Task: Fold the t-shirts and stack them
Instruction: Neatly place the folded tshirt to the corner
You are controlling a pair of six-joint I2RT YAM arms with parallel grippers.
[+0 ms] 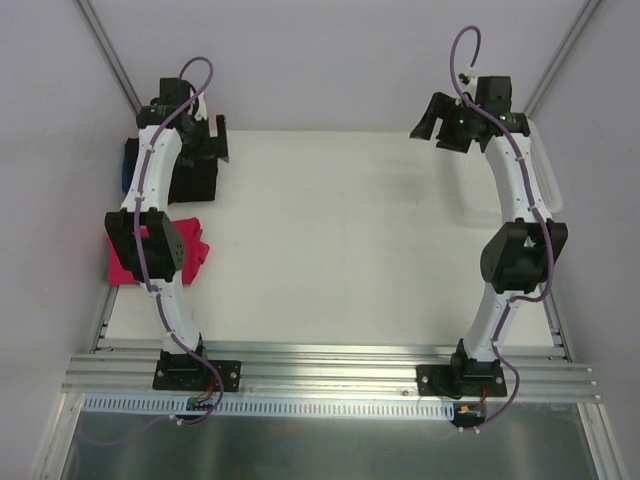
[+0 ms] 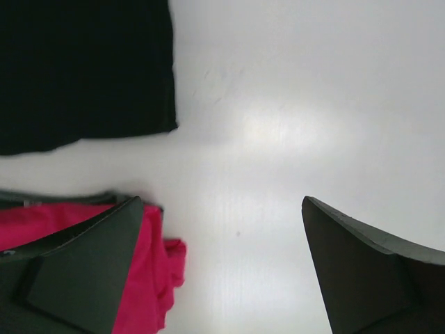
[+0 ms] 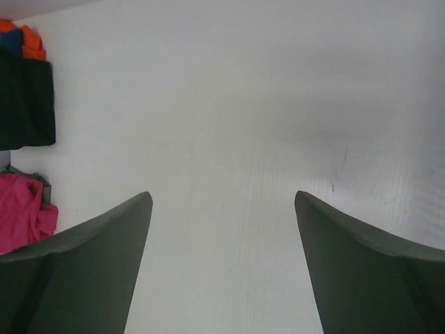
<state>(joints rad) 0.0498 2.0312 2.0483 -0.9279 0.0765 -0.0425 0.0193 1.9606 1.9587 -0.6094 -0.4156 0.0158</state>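
**tabletop_tim:** so where do the shirts sit? from the top camera they all seem crammed on one side.

**foldbot_fan:** yep, all on the left edge of the white surface (image 1: 330, 230). the pink shirt (image 1: 118, 265) lies nearest the arm bases, partly hidden under the left arm's elbow, with a rumpled edge poking out toward the middle. a thin strip of a grey-green shirt (image 2: 62, 197) shows along the pink one's far edge, looks like it's underneath. just beyond that is the black shirt (image 1: 195, 185), folded flat with a straight edge, a bare gap of surface between it and the pink one.

**tabletop_tim:** and the other colours?

**foldbot_fan:** the right wrist view catches an orange shirt (image 3: 29, 40) and a bit of a blue shirt (image 3: 10, 40) right behind the black one, at the far left corner. too small to tell how they're folded.

**tabletop_tim:** grippers holding anything?

**foldbot_fan:** nope. the left gripper (image 2: 221, 209) hangs over bare surface just beside the pink and black shirts, fingers spread wide with nothing between them. the right gripper (image 3: 222, 198) is at the far right, well apart from the pile, fingers also apart over plain white surface.
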